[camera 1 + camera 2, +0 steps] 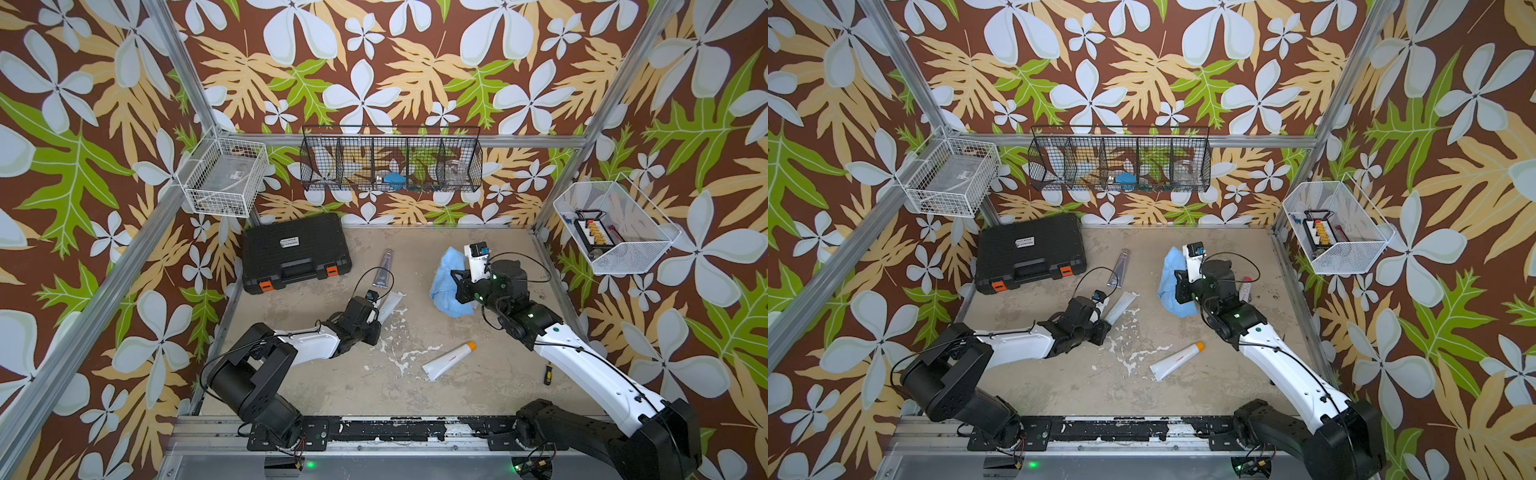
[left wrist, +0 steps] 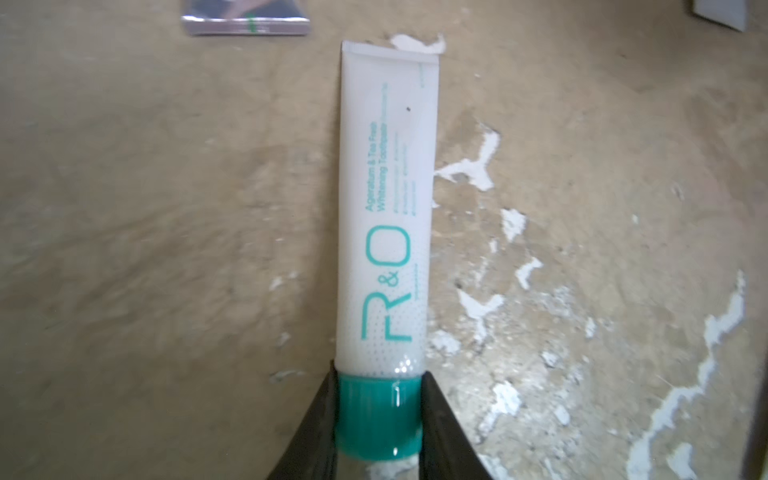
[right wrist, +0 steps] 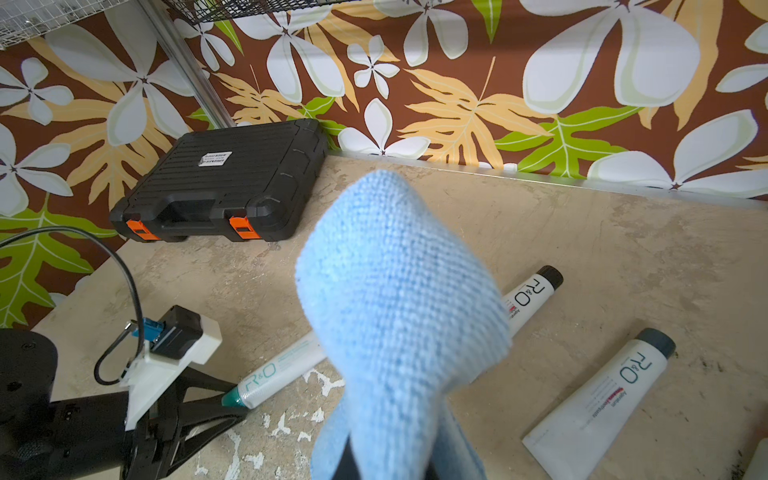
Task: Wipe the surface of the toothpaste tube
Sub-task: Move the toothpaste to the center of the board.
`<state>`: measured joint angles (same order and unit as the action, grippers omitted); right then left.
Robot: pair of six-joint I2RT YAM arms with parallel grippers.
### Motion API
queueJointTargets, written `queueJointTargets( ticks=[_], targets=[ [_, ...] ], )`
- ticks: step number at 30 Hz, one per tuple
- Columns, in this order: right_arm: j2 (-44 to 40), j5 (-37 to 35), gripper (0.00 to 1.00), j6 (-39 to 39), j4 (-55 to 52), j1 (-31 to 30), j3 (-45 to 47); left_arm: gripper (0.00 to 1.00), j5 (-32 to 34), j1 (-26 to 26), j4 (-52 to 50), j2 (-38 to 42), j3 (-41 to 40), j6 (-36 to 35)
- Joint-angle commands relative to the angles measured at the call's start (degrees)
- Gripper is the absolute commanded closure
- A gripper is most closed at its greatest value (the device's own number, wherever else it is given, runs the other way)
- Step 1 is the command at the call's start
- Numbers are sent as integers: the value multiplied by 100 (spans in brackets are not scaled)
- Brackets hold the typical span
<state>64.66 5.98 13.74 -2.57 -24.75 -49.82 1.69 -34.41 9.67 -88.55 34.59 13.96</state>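
Blue cloth [image 3: 399, 311] hides closed right hand [image 3: 390, 455]; left hand [image 2: 379, 419] grips toothpaste tube [image 2: 384, 208].

smooth glossy plastic toothpaste tube [image 2: 384, 208], nubby woven blue cloth [image 3: 399, 307], rough matt chipped tabletop [image 2: 602, 208], ribbed black plastic case [image 3: 224, 178]

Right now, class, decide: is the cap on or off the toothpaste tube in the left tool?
On: the teal cap covers the end of the toothpaste tube, pinched by the left tool.
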Motion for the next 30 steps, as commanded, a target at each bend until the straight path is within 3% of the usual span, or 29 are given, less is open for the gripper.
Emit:
queueJointTargets(
  ticks=[1, 10, 14, 22, 30],
  targets=[
    [-57, 17, 100, 52, 96, 6, 38, 86, 588, 234, -107, 130, -195, 686],
    [-145, -18, 100, 41, 76, 14, 93, 85, 1359, 1042, -296, 601, -416, 1149],
    [-125, 26, 100, 72, 91, 23, 108, 83, 1361, 1450, -508, 536, -295, 1212],
    [-180, 17, 100, 65, 46, 41, 96, 79, 1096, 1569, -437, 487, -386, 1162],
    [-268, 52, 100, 52, -79, 48, 17, 54, 1000, 1604, -519, 329, -272, 1132]
  ],
)
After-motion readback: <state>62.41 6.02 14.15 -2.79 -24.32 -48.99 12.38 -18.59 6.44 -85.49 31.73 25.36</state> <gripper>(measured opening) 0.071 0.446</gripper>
